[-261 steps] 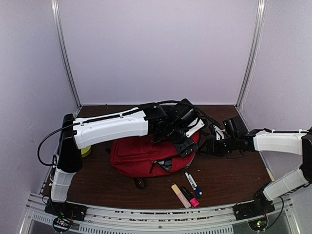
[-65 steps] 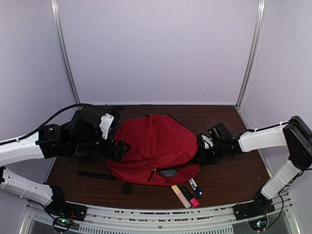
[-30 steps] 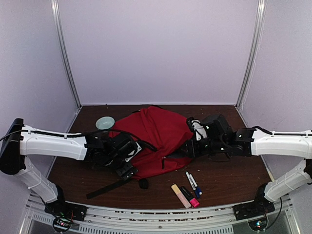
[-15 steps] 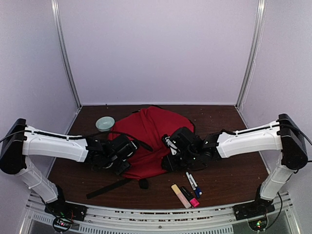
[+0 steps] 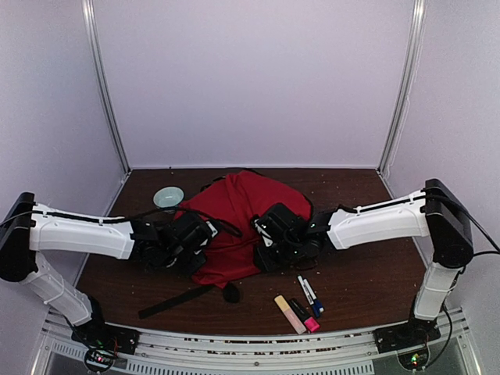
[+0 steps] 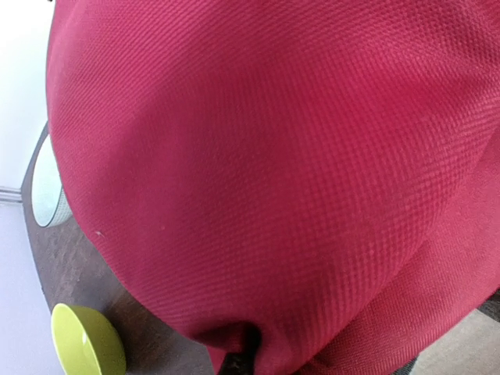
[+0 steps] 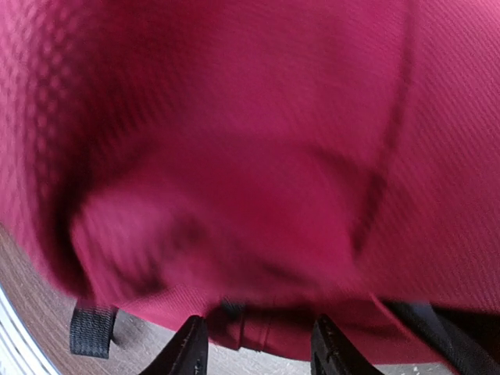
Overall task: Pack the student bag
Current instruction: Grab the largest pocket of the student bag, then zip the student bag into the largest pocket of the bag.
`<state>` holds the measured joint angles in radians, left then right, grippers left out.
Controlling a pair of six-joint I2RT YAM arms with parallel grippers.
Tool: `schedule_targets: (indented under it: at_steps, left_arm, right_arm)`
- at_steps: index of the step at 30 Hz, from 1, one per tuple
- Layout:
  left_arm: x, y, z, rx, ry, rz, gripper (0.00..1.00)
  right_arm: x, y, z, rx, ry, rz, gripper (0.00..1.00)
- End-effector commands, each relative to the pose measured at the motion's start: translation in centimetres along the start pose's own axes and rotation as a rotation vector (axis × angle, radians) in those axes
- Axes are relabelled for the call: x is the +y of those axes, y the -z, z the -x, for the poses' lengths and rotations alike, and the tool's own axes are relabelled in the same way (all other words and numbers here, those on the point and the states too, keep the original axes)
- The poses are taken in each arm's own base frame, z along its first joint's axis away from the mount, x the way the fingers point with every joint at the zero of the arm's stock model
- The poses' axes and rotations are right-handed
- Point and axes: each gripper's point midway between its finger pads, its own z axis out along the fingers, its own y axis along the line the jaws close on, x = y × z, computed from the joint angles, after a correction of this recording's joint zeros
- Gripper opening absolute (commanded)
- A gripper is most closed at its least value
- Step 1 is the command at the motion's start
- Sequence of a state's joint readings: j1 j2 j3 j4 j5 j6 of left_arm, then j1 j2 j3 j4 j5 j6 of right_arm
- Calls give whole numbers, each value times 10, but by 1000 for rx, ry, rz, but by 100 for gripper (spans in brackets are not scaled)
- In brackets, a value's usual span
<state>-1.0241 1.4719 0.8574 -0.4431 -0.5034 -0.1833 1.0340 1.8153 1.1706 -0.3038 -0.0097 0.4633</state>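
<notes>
The student bag [image 5: 234, 205], a crumpled red backpack, lies mid-table. My left gripper [image 5: 197, 251] is at its left edge. In the left wrist view red fabric [image 6: 273, 156] fills the frame and puckers into the shut left gripper [image 6: 238, 361] at the bottom edge. My right gripper [image 5: 266, 248] is at the bag's near side. In the right wrist view its fingertips [image 7: 191, 350] stand apart, with the bag's lower hem [image 7: 258, 328] between and just ahead of them, blurred.
A pale teal bowl [image 5: 168, 197] sits behind the left arm, and a yellow-green bowl [image 6: 86, 344] lies near it. Several markers and highlighters [image 5: 301, 306] lie near the front edge. A black strap [image 5: 176, 301] trails toward the front left, and a strap end [image 7: 92, 330] shows by the hem.
My left gripper has shut on the bag's fabric. The right arm has swung left across the bag's front, and its jaws have closed slightly. The bag is more bunched.
</notes>
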Motion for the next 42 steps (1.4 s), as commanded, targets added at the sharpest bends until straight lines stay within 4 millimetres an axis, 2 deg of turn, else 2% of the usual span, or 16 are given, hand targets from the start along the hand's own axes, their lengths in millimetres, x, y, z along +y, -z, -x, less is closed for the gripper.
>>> schedule_targets:
  at_steps: [1,6,11,13,17,18,22,31,35,39,42]
  left_arm:
    - [-10,22,23,-105,28,-114,0]
    - [-28,44,48,-217,33,-247,0]
    - [-33,55,56,-258,44,-303,0]
    - [-32,58,57,-267,49,-306,0]
    - [-28,65,57,-293,65,-306,0]
    - [-26,66,56,-298,71,-301,0]
    - [-13,70,48,-297,96,-253,0]
    - [1,73,31,-289,111,-202,0]
    - [4,74,27,-271,105,-188,0]
    - [14,74,22,-253,117,-146,0]
    - [25,76,16,-246,141,-113,0]
  right_arm:
    - [0,18,22,-86,59,-6,46]
    - [-9,15,35,-113,16,1,45]
    - [-22,18,46,-153,-16,-28,39]
    - [-28,21,51,-176,-28,-46,32]
    - [-42,24,53,-189,-51,-78,4]
    - [-47,25,52,-184,-58,-85,0]
    - [-72,38,50,-190,-94,-111,0]
    - [-164,75,22,-130,-160,-226,0]
    - [-183,88,16,-129,-198,-234,0]
    - [-212,98,19,-139,-265,-303,0]
    - [-228,102,23,-146,-326,-292,0]
